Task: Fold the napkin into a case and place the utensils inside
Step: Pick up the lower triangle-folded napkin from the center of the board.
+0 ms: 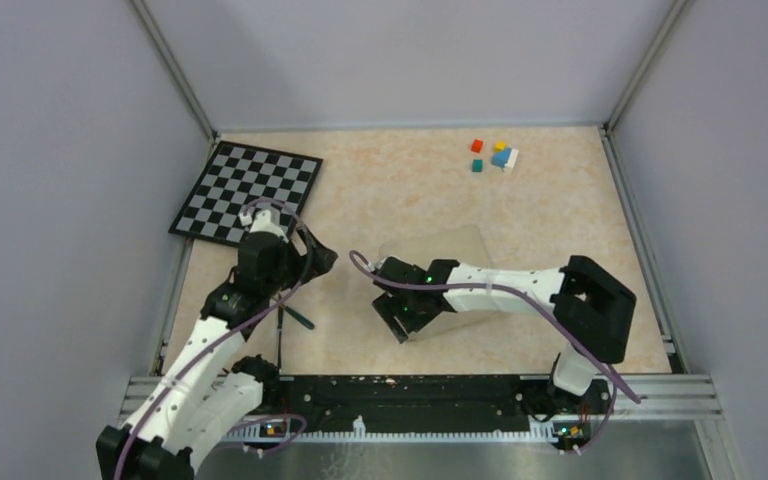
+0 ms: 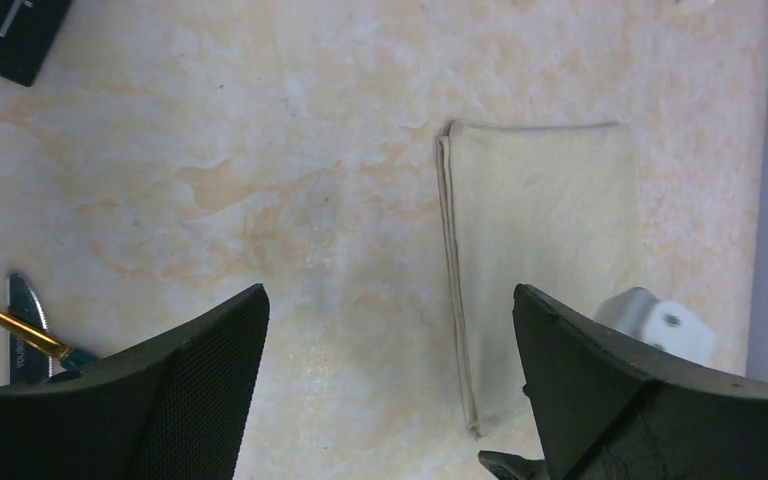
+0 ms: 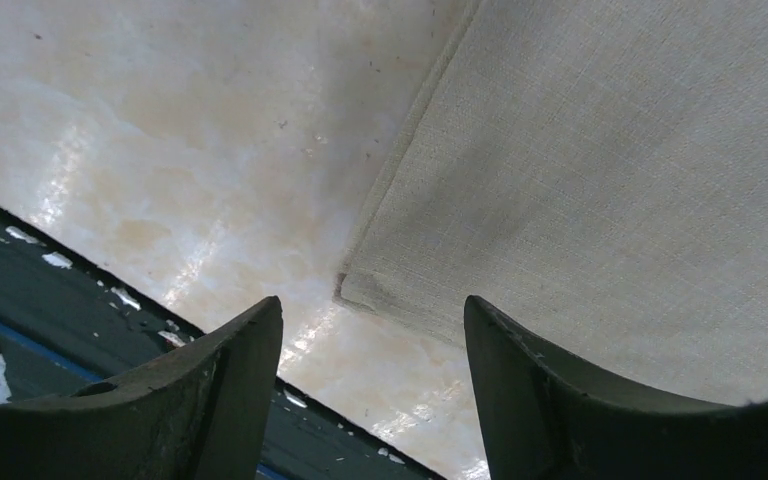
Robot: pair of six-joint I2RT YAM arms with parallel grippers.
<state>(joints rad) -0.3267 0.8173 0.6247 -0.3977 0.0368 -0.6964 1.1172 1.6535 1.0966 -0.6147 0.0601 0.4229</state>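
The napkin (image 1: pixel 442 248) lies folded in two layers on the table, partly under my right arm. In the left wrist view the napkin (image 2: pixel 540 230) shows its doubled left edge. In the right wrist view the napkin (image 3: pixel 610 170) has its near corner just ahead of the jaws. My right gripper (image 1: pixel 400 322) (image 3: pixel 372 300) is open and empty, low over that corner. My left gripper (image 1: pixel 315 258) (image 2: pixel 390 290) is open and empty over bare table, left of the napkin. The utensils (image 1: pixel 292 322) lie near the left arm, one with a teal handle; a gold stick and a blade of the utensils (image 2: pixel 22 325) show at the left edge.
A black-and-white checkerboard (image 1: pixel 245 192) lies at the back left. Several small coloured cubes (image 1: pixel 495 155) sit at the back right. The dark front rail (image 3: pixel 20 320) runs just below the napkin's near corner. Grey walls enclose the table.
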